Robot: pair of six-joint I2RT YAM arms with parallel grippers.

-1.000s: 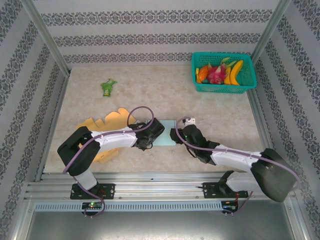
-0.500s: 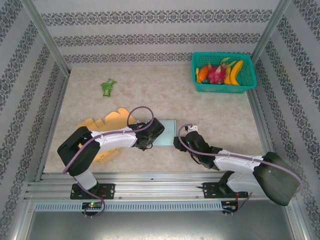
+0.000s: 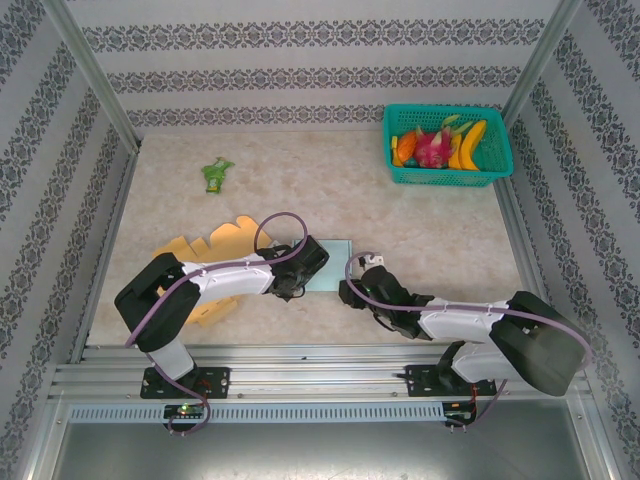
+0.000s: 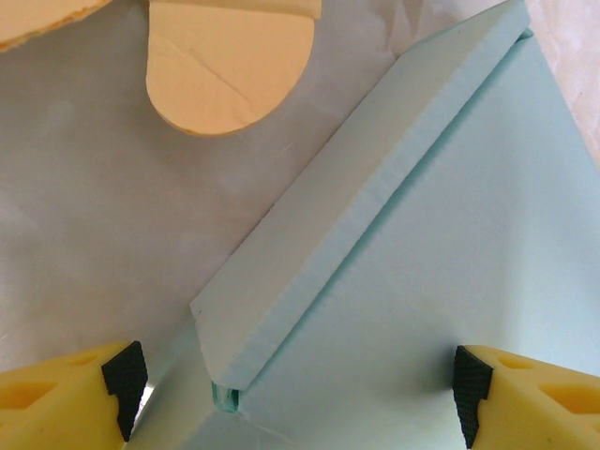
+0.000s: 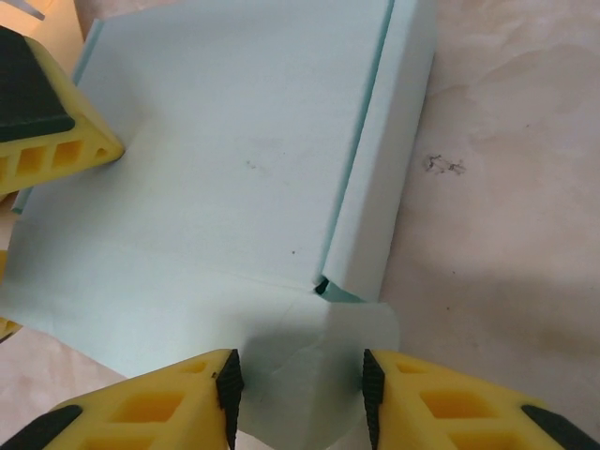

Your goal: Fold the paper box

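Observation:
The paper box (image 3: 337,256) is a pale blue sheet lying flat mid-table, both side flaps (image 4: 375,178) folded up. My left gripper (image 3: 307,268) rests over its left part, open wide, yellow fingertips (image 4: 84,394) far apart above the sheet (image 4: 441,281). My right gripper (image 3: 351,291) is at the box's near edge. Its jaws stand open on either side of a small rounded corner tab (image 5: 309,366), with a gap at each pad. One folded side flap (image 5: 384,159) runs away from that tab.
Tan cardboard pieces (image 3: 200,250) lie to the left of the box, one rounded tab (image 4: 230,66) close to the left gripper. A teal basket (image 3: 446,179) of fruit stands at the back right. A green vegetable (image 3: 215,175) lies at the back left.
My right gripper has drawn back toward the near edge, its jaws a little narrower. The left arm has not moved.

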